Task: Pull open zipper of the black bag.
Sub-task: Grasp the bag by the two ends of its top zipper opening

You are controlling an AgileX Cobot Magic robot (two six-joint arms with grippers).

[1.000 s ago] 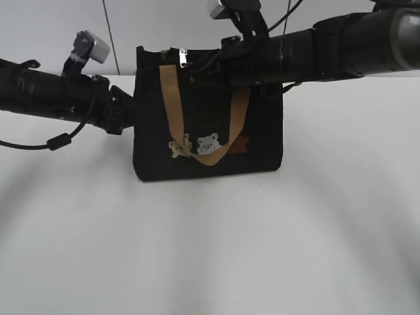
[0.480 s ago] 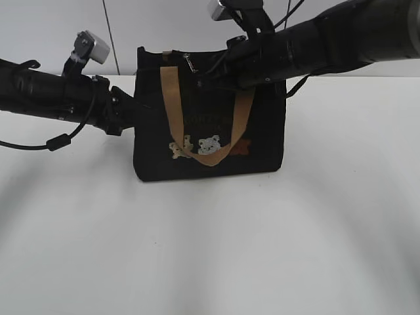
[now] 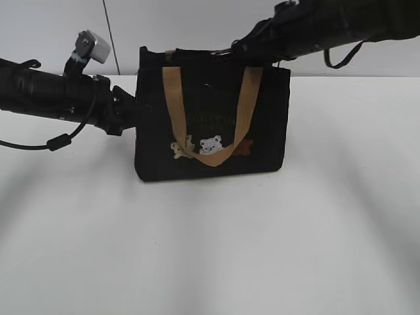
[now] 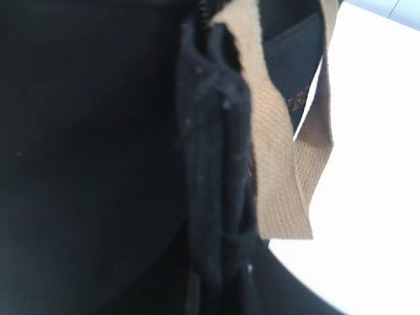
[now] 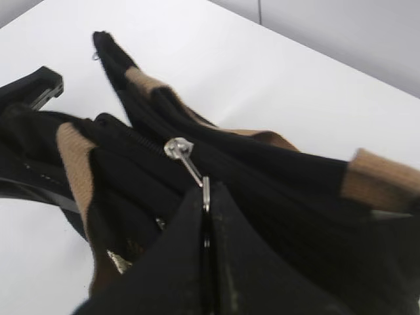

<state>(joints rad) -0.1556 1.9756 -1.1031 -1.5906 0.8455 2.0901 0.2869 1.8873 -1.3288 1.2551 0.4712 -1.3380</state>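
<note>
The zipper [image 5: 186, 159], a small silver pull, is sitting at the centre of the right wrist view on the dark zip line along the top of the black bag [image 3: 210, 125]. The right hand [image 5: 205, 197] is pinching the pull's end with fingers pressed together, dragging it along the line. The bag is standing upright at the upper middle of the exterior view on the white worktop [image 3: 210, 249]. The left hand [image 3: 128, 111] is gripping the bag's left edge, probably bracing it. A tan handle [image 3: 213, 115] is hanging down the front.
</note>
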